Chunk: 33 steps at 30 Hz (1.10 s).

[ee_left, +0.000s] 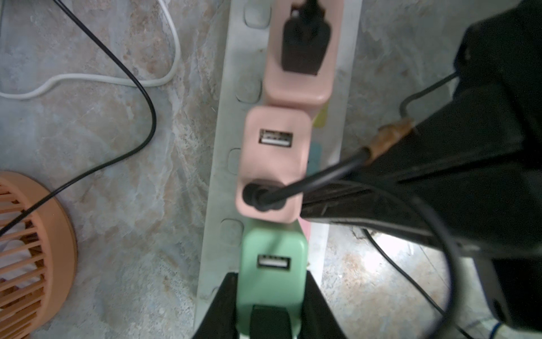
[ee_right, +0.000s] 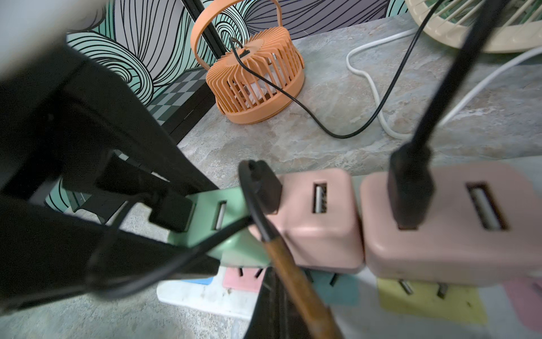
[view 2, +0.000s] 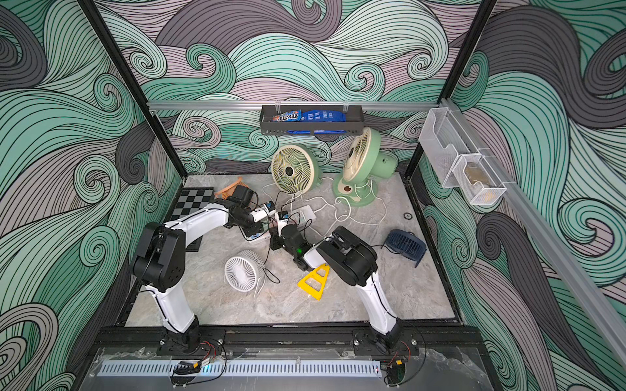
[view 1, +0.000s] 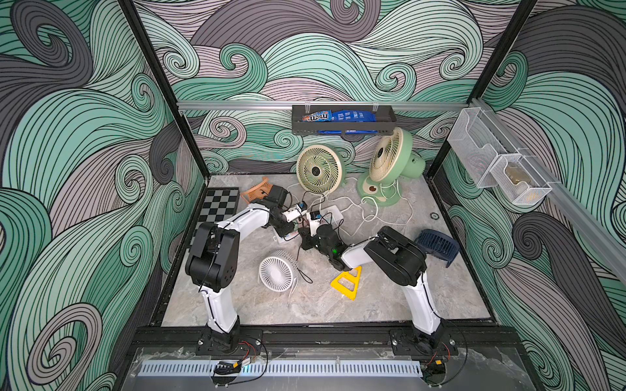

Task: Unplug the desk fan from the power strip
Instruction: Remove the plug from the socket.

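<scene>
The power strip (ee_left: 225, 164) lies on the stone table, white with pastel sockets (ee_right: 425, 299). A green USB adapter (ee_left: 272, 249) and two pink ones (ee_left: 275, 164) sit in a row on it, each with a black plug. My left gripper (ee_left: 271, 290) is shut on the green adapter (ee_right: 231, 211), which sits level in the strip. My right gripper (ee_right: 272, 293) is shut, its tip (ee_left: 305, 211) down on the strip beside the middle pink adapter. A black cable with brown tape (ee_right: 293, 278) lies across it. I cannot tell which desk fan the green adapter's cable feeds.
An orange fan (ee_right: 255, 82) stands near the strip by a checkerboard (view 1: 218, 206). A white fan (view 1: 276, 272) and a yellow triangle (view 1: 347, 282) lie in front. Cream (view 1: 320, 169), green (view 1: 389, 166) and navy (view 1: 437, 245) fans stand behind and right. Loose white and black cords cross the table.
</scene>
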{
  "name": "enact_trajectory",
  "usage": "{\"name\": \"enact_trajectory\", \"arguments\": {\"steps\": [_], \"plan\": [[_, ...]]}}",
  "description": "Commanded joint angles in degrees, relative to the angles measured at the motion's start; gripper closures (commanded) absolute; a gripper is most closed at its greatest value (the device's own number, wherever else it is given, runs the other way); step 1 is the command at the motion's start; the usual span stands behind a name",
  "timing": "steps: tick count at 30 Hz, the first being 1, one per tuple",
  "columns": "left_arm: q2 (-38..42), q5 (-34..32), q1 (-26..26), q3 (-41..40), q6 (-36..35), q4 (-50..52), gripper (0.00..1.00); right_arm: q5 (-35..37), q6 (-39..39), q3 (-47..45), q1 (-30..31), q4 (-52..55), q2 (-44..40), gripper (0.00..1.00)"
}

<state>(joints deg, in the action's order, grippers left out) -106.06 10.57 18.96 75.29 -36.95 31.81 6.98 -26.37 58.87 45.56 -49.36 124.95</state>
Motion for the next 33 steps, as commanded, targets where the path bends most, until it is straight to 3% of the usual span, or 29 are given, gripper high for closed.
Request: {"name": "enact_trajectory", "arguments": {"steps": [1,9,16,22,29,33], "plan": [[-0.37,6.19,-0.43,4.4,1.15,5.57,1.0,0.7,-0.79,-0.8,0.23,4.45,1.48,1.0],[3.48,-1.83,1.25,-3.1,-2.18,-4.51,1.0,0.74,-0.79,-1.37,0.31,3.94,1.28,1.0],[2.09,0.48,0.58,-0.66,-1.31,-0.83,1.0,0.76,-0.78,-1.34,0.32,4.01,1.37,1.0],[5.0,-5.18,2.12,-4.72,-2.92,-6.87,1.0,0.88,-0.79,-1.39,0.27,3.92,1.49,1.0],[1.49,3.8,0.85,2.53,-0.26,4.11,1.0,0.91,-0.87,-1.43,0.32,3.84,1.5,1.0],[3.16,-0.79,1.97,-0.98,-2.64,-0.38,1.0,1.08,-0.84,-1.65,0.32,3.75,1.32,1.0]]}}
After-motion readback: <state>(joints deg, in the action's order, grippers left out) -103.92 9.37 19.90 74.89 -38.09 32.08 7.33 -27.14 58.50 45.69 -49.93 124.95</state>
